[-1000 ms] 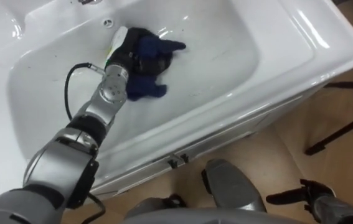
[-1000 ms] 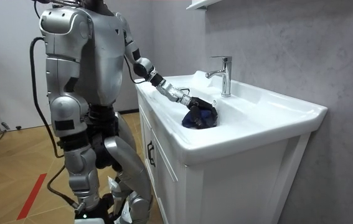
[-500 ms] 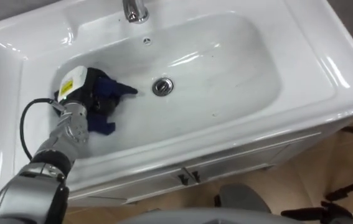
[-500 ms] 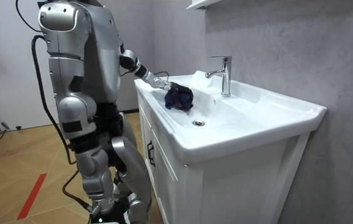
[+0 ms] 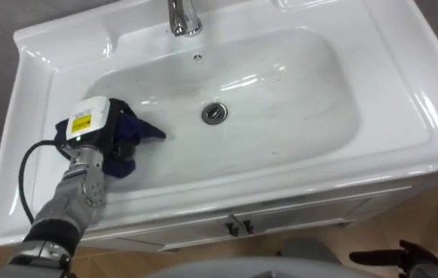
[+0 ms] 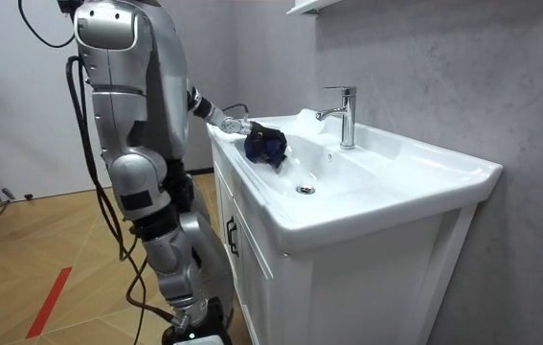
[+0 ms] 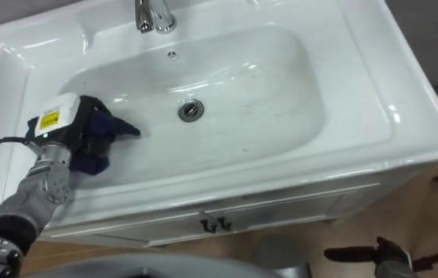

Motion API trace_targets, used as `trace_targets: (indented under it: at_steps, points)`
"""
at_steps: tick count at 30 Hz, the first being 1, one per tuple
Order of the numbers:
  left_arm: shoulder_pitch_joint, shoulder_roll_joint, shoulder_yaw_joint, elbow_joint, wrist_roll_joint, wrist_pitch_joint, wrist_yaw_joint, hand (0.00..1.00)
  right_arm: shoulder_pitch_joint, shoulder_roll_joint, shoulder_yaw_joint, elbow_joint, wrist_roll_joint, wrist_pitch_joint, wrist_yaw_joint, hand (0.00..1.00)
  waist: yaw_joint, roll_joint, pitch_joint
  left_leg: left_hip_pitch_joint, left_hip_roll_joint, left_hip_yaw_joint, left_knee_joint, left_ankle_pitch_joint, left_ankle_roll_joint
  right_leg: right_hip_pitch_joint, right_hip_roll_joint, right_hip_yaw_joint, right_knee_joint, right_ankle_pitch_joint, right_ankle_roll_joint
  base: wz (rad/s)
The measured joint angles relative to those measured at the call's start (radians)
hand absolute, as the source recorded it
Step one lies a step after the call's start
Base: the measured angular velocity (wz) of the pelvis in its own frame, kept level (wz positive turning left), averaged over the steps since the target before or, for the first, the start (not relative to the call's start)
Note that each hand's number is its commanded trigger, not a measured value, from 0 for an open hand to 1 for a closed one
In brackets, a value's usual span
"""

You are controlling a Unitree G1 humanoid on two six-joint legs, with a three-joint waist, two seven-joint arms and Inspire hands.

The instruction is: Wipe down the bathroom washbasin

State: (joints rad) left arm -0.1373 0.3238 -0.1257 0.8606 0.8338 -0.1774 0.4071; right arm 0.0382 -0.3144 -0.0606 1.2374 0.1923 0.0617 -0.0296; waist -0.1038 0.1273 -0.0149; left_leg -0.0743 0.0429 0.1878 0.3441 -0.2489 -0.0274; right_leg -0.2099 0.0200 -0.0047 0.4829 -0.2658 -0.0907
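Down on the basin's (image 5: 404,85) left slope, the left robot hand (image 5: 95,136) grips the dark blue cloth (image 5: 131,133) (left of the drain (image 5: 214,113)). Right robot hand (image 5: 409,258) hangs low; its state can't be told.

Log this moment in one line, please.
left hand: gripping blue cloth | place: basin left slope | right hand: low, in front of cabinet
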Motion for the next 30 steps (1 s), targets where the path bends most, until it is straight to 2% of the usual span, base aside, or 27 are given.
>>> trace_targets:
  at_steps: [3, 5, 6, 9, 11, 12, 14, 16, 19, 20, 21, 23, 24, 26, 30]
  points:
    - [-0.002, -0.008, 0.0, 0.003, -0.002, 0.019, -0.007, 1.0, -0.007, 0.004, 0.01, 0.005, 0.0, -0.001, 0.001, 0.0, -0.006, -0.01, 0.0041, 0.007, 0.0, 0.0, 0.001, 0.001, 0.0, 0.008, 0.001, 0.0, 0.0, -0.004, -0.002, 0.0]
    - [-0.023, -0.026, 0.0, 0.006, -0.02, 0.048, -0.013, 1.0, -0.015, 0.013, 0.009, 0.008, 0.001, 0.0, 0.0, 0.0, -0.028, -0.024, 0.0137, 0.015, 0.0, 0.0, 0.003, 0.001, -0.001, 0.012, 0.0, -0.002, 0.0, -0.008, 0.0, 0.11]
    - [-0.028, -0.031, 0.001, 0.006, -0.026, 0.057, -0.018, 1.0, -0.016, 0.016, 0.009, 0.007, 0.001, 0.0, 0.0, 0.0, -0.034, -0.028, 0.0153, 0.015, 0.0, 0.0, 0.004, 0.001, -0.001, 0.012, 0.0, -0.002, 0.0, -0.011, 0.003, 0.16]
    - [-0.096, -0.068, -0.001, 0.049, -0.086, 0.076, -0.053, 1.0, -0.019, 0.028, 0.021, 0.014, 0.002, 0.0, 0.0, 0.0, -0.048, -0.053, 0.0237, 0.007, -0.002, 0.001, 0.009, 0.001, -0.001, 0.007, -0.001, 0.003, 0.002, -0.012, 0.009, 0.05]
    - [-0.16, -0.093, -0.016, 0.095, -0.175, 0.094, -0.072, 1.0, -0.035, 0.045, 0.04, 0.017, 0.001, 0.001, 0.001, 0.0, -0.062, -0.068, 0.0315, -0.004, -0.003, 0.005, 0.011, 0.0, 0.0, -0.005, -0.001, 0.005, 0.003, -0.007, 0.014, 0.0]
    - [-0.182, -0.114, -0.024, 0.103, -0.202, 0.107, -0.084, 1.0, -0.039, 0.054, 0.04, 0.02, 0.001, 0.001, 0.001, 0.0, -0.084, -0.071, 0.0323, -0.01, -0.003, 0.005, 0.015, -0.001, 0.003, -0.004, -0.002, 0.002, -0.002, -0.005, 0.017, 0.03]
    - [-0.214, -0.143, -0.044, 0.109, -0.22, 0.133, -0.103, 1.0, -0.054, 0.059, 0.045, 0.041, -0.002, 0.001, 0.011, 0.0, -0.099, -0.071, 0.0325, -0.016, -0.004, 0.01, 0.02, -0.004, 0.008, -0.01, -0.005, 0.004, -0.001, -0.002, 0.022, 0.03]
    - [-0.253, -0.158, -0.06, 0.127, -0.24, 0.138, -0.127, 1.0, -0.071, 0.061, 0.061, 0.053, -0.006, 0.001, 0.018, 0.0, -0.114, -0.071, 0.0351, -0.029, -0.004, 0.025, 0.032, -0.006, 0.011, -0.023, -0.007, 0.011, 0.001, 0.002, 0.026, -0.13]
    - [-0.301, -0.172, -0.118, 0.149, -0.361, 0.149, -0.157, 1.0, -0.086, 0.061, 0.089, 0.061, 0.002, 0.001, 0.018, 0.0, -0.151, -0.065, 0.0389, -0.041, -0.008, 0.03, 0.035, -0.007, 0.013, -0.035, -0.013, 0.015, -0.001, 0.01, 0.03, -0.09]
    - [-0.319, -0.183, -0.134, 0.163, -0.412, 0.155, -0.164, 1.0, -0.087, 0.06, 0.099, 0.063, 0.007, 0.001, 0.018, 0.0, -0.169, -0.06, 0.0417, -0.042, -0.01, 0.033, 0.035, -0.009, 0.017, -0.037, -0.014, 0.018, 0.0, 0.009, 0.034, 0.0]
    - [-0.33, -0.187, -0.142, 0.176, -0.429, 0.155, -0.17, 1.0, -0.088, 0.06, 0.101, 0.064, 0.008, 0.001, 0.018, 0.0, -0.172, -0.058, 0.0431, -0.042, -0.011, 0.035, 0.035, -0.01, 0.018, -0.039, -0.014, 0.021, 0.0, 0.01, 0.036, -0.1]
    - [-0.358, -0.211, -0.17, 0.185, -0.488, 0.164, -0.175, 1.0, -0.101, 0.056, 0.109, 0.078, 0.006, 0.002, 0.018, 0.0, -0.198, -0.041, 0.0458, -0.058, -0.014, 0.055, 0.037, -0.011, 0.029, -0.061, -0.021, 0.027, 0.008, 0.01, 0.043, -0.11]
    - [-0.368, -0.211, -0.176, 0.187, -0.505, 0.166, -0.177, 1.0, -0.101, 0.056, 0.114, 0.079, 0.005, 0.002, 0.019, 0.0, -0.2, -0.041, 0.0462, -0.06, -0.018, 0.062, 0.034, -0.01, 0.033, -0.072, -0.023, 0.035, 0.018, 0.007, 0.046, -0.16]
    - [-0.391, -0.205, -0.193, 0.194, -0.589, 0.173, -0.182, 1.0, -0.111, 0.049, 0.138, 0.092, 0.006, 0.004, 0.018, 0.0, -0.203, -0.036, 0.0473, -0.071, -0.023, 0.102, 0.035, -0.011, 0.038, -0.108, -0.027, 0.069, 0.048, 0.0, 0.053, -0.32]
    - [-0.421, -0.199, -0.214, 0.196, -0.713, 0.177, -0.206, 1.0, -0.114, 0.047, 0.159, 0.102, 0.011, 0.005, 0.018, 0.0, -0.246, -0.029, 0.0514, -0.099, -0.023, 0.115, 0.056, -0.016, 0.046, -0.125, -0.037, 0.061, 0.056, -0.001, 0.063, 0.09]
